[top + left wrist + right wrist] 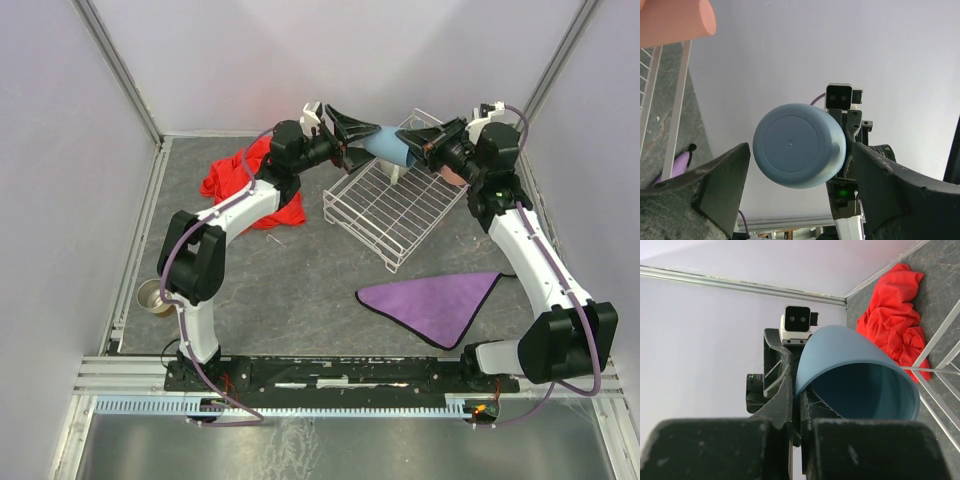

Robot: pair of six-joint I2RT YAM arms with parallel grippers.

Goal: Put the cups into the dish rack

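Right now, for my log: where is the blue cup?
Top view: the blue cup hangs over the rack's far end, between left gripper and right gripper.

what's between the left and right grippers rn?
The light-blue cup: right gripper is shut on its rim, and its base faces the open left gripper. Clearest in the top view.

A smooth light-blue tapered cup (385, 147) hangs on its side above the far edge of a white rectangular wire dish rack (400, 210), which sits askew toward the bench's far right corner. A salmon-pink tumbler (675, 20) shows beside the rack's wires. A small metallic tin-like cup (152, 296) stands upright at the left edge.
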